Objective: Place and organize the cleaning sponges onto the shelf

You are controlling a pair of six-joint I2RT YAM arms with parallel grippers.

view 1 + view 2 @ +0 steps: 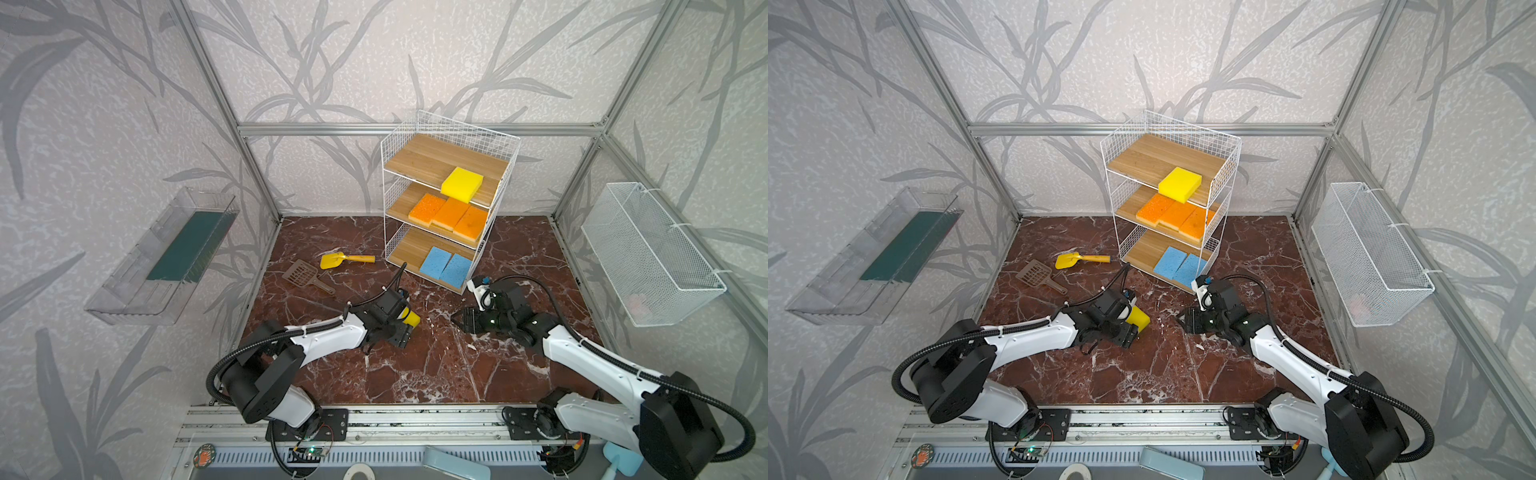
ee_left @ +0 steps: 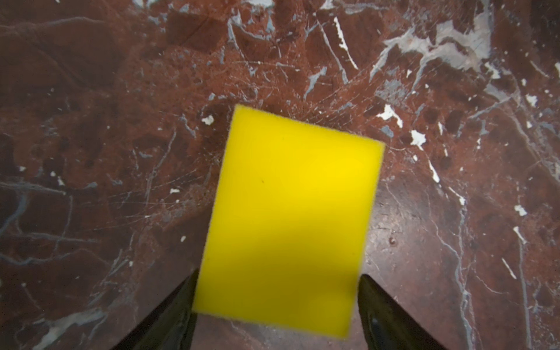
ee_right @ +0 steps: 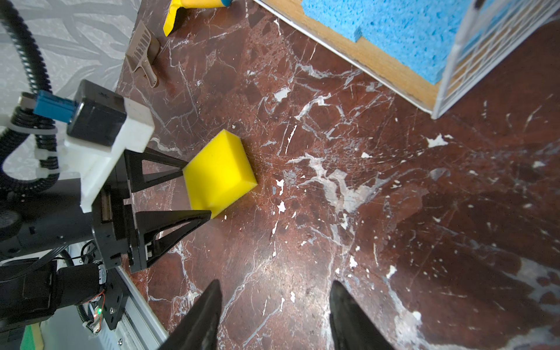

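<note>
A thick yellow sponge (image 2: pixel 288 218) lay flat on the tabletop (image 1: pixel 415 365) between the fingers of the left hand (image 3: pixel 197 189). Both fingertips sat against its opposite sides, with most of the block reaching out past them. Whether they squeezed it could not be told. The right hand (image 3: pixel 275 283) hung with its fingers apart and nothing between them, pointing toward the sponge, which lay ahead of its tips and well apart. The shelf (image 1: pixel 424 160) stood near the right hand, holding another yellow sponge (image 1: pixel 462 183) on top, three orange sponges (image 1: pixel 450 214) in the middle and two blue sponges (image 1: pixel 444 266) at the bottom.
</note>
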